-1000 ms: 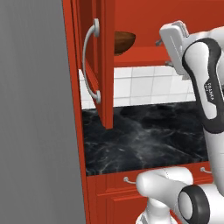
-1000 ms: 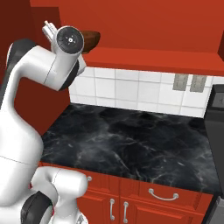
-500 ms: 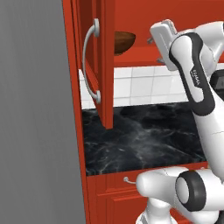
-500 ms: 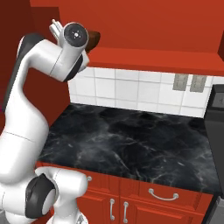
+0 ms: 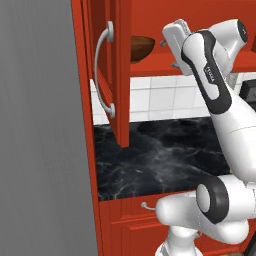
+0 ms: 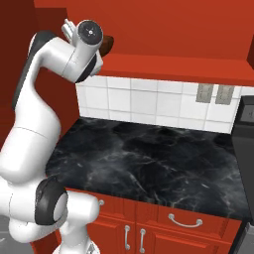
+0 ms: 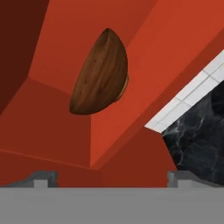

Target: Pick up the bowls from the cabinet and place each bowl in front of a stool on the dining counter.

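Arm raised to the open cabinet, brown bowl on its shelf.

Left base view: the cabinet door [image 5: 111, 75] stands open; the bowl [image 5: 141, 48] sits on the red shelf [image 5: 165, 65], the hand just right of it, above the black surface [image 5: 160, 155]. Right base view: the wrist hides most of the bowl [image 6: 108, 45]. Hand view: the bowl [image 7: 100, 74] lies ahead, apart from the tool [image 7: 113, 178], whose fingertips [image 7: 43, 178] stand spread wide, nothing between them.
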### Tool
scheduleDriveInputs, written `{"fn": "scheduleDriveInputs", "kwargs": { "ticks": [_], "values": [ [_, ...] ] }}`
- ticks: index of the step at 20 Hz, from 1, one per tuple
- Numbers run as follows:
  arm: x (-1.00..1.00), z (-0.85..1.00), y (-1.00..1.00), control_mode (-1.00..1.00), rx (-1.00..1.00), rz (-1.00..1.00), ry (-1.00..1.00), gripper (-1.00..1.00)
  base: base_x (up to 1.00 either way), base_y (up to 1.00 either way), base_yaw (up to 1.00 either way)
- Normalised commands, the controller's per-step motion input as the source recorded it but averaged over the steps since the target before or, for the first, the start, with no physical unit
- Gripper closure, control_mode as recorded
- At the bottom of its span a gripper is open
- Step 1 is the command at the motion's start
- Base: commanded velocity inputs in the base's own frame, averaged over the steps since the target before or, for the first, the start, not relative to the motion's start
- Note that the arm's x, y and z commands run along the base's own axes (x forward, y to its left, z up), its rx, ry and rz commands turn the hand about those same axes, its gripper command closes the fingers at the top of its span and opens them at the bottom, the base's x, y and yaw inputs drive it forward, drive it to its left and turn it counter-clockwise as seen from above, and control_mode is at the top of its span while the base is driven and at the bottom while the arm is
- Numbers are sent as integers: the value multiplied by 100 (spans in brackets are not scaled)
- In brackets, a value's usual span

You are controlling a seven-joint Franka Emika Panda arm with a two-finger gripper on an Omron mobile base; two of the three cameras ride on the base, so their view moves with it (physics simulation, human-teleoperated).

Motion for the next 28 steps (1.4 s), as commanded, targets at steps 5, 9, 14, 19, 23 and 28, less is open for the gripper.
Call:
{"fn": "scheduleDriveInputs", "kwargs": {
  "ticks": [5,9,14,19,23,28],
  "values": [
    [47,0,5,-100,0,0,1,-100,0,0,0],
    [42,0,7,-100,0,0,1,-100,0,0,0],
    [39,0,5,-100,0,0,1,-100,0,0,0],
    [38,0,3,-100,0,0,1,-100,0,0,0],
    [36,0,2,-100,0,0,1,-100,0,0,0],
    [32,-1,3,-100,0,0,3,-100,0,0,0]
  ]
}}
